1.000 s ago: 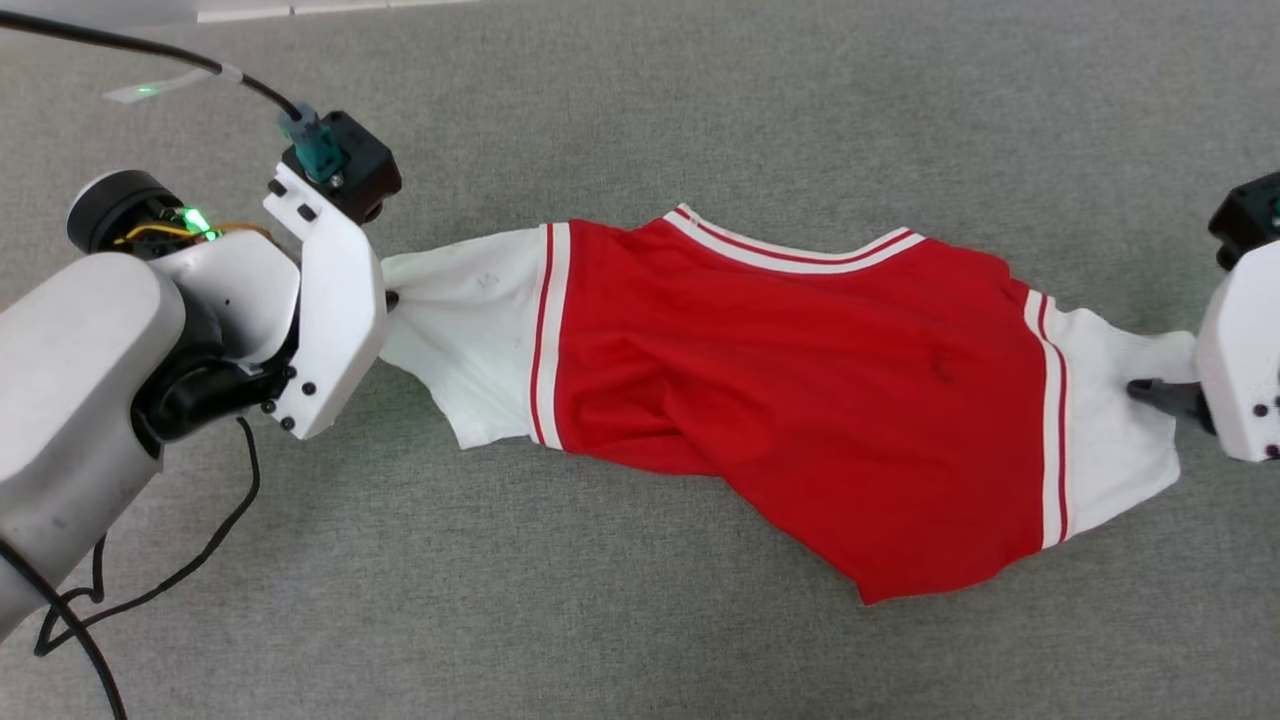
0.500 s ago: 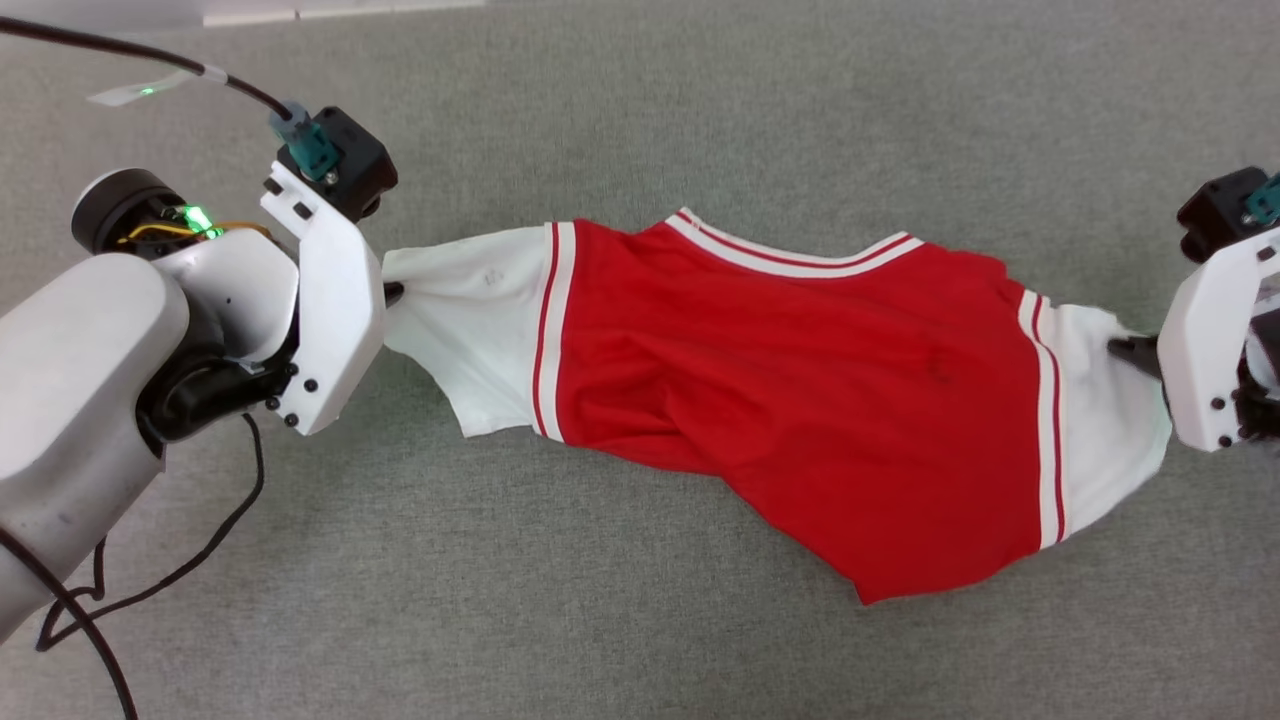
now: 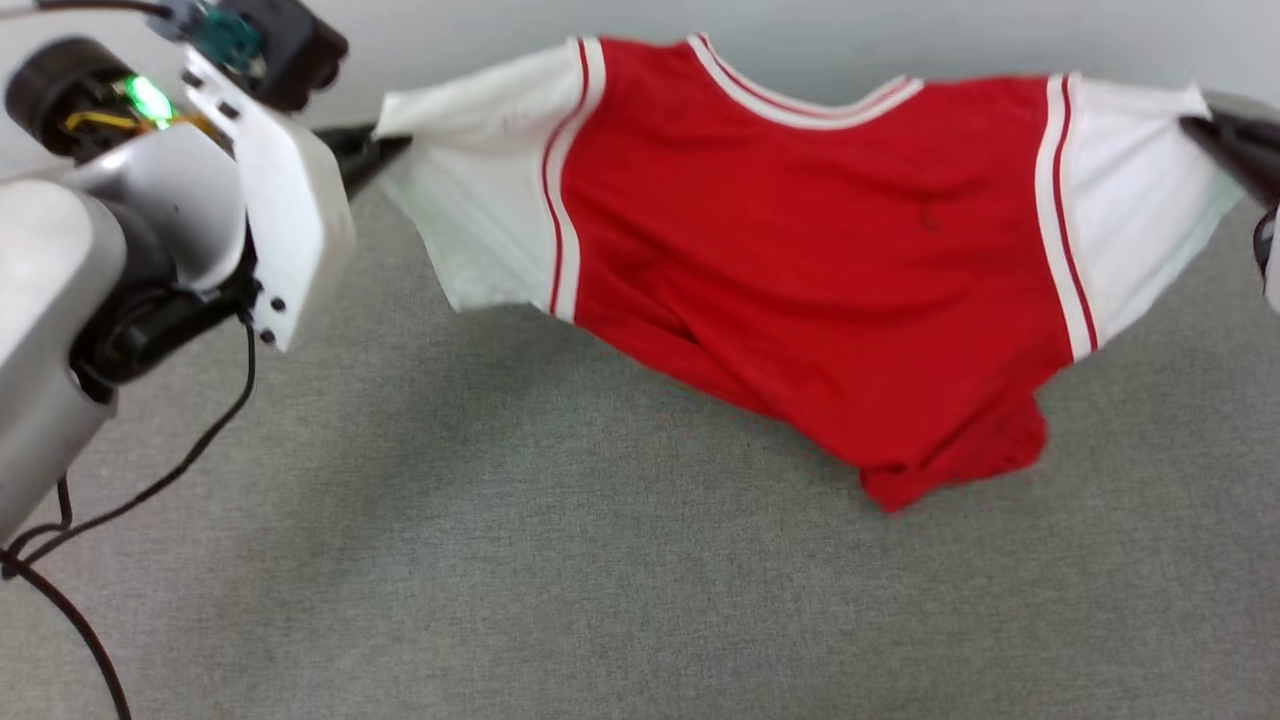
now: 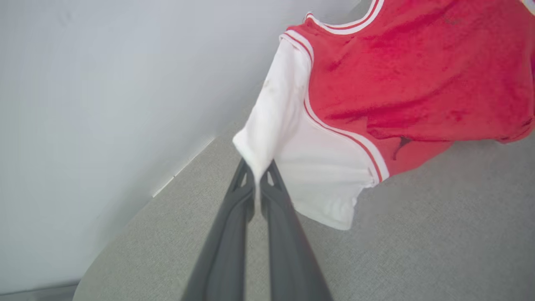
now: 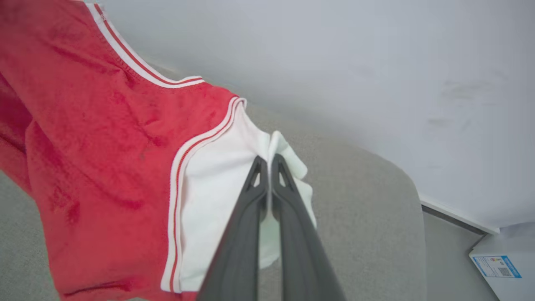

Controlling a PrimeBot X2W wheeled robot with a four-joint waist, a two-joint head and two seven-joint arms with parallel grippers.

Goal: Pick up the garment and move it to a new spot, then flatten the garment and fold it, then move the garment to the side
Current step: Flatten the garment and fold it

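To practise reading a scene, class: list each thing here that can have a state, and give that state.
Garment, unfolded, stretched by its sleeves between both grippers, hem sagging.
Left gripper, shut on one white sleeve.
Right gripper, shut on the other sleeve.
Arm light, lit green.

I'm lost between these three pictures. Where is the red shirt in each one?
Head view: the garment hangs across the top, sleeve to sleeve.
Left wrist view: the garment upper right; left gripper pinches its sleeve.
Right wrist view: the garment on the left; right gripper pinches its sleeve.
Shared landmark: the striped collar.
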